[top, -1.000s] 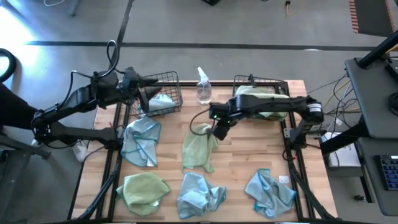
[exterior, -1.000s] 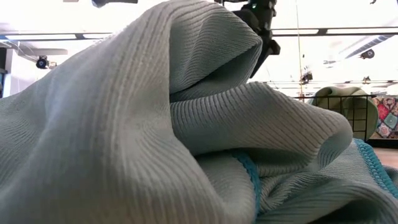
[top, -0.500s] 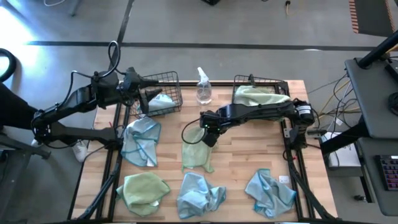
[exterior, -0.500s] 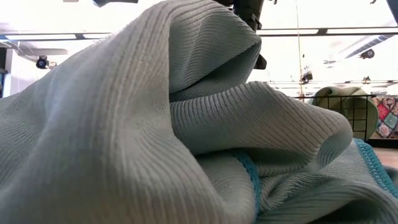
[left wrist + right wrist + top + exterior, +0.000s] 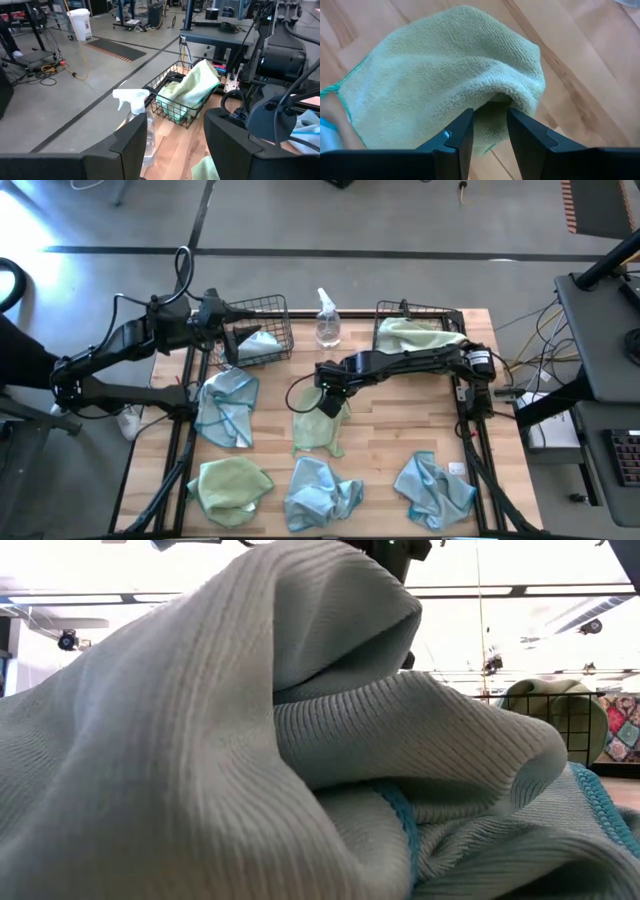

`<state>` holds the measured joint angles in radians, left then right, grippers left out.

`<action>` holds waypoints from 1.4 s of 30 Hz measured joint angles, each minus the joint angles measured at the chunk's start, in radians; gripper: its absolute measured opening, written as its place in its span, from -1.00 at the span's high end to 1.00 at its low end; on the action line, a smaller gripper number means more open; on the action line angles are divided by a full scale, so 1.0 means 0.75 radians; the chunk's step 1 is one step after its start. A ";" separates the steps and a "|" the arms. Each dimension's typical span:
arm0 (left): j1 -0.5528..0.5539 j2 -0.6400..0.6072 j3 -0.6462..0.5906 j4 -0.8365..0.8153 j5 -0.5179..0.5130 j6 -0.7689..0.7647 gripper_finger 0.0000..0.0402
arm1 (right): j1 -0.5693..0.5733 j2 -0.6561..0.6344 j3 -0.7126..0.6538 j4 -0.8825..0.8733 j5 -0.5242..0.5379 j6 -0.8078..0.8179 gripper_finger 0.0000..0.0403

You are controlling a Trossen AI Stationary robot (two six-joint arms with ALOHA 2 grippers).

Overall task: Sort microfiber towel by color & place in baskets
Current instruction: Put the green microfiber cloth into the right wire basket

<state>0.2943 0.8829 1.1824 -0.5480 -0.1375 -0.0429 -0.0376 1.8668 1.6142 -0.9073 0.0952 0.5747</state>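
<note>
Right gripper [image 5: 325, 402] coming down over the middle yellow-green towel [image 5: 320, 425], fingers apart above a fold, left gripper [image 5: 228, 323] open over the left basket [image 5: 272, 308]

- Under the right gripper [image 5: 489, 131] we see a fluffy, matt yellow-green towel [image 5: 445, 75].
- Beneath it, smooth pale wooden table [image 5: 580, 65].
- Farther off, black wire-mesh baskets [image 5: 262, 308].

Five crumpled towels lie loose: blue ones [image 5: 227, 408], [image 5: 320, 492] and [image 5: 434, 488], and yellow-green ones [image 5: 232, 488] and [image 5: 322, 425]. The left basket [image 5: 270, 308] holds a blue towel [image 5: 257, 346]; the right basket [image 5: 432, 309] holds a yellow-green towel [image 5: 415, 337].
</note>
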 joint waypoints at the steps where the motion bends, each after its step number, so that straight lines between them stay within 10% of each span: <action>1: 0.000 0.000 0.000 0.001 0.000 0.000 0.10 | 0.000 0.003 0.000 0.004 0.002 -0.009 0.43; 42: 0.000 0.000 0.000 0.000 0.000 -0.014 0.10 | 0.001 0.288 0.106 0.092 -0.173 -0.037 0.43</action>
<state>0.2943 0.8829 1.1824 -0.5478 -0.1375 -0.0533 -0.0368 2.0830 1.6939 -0.8387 -0.0345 0.5467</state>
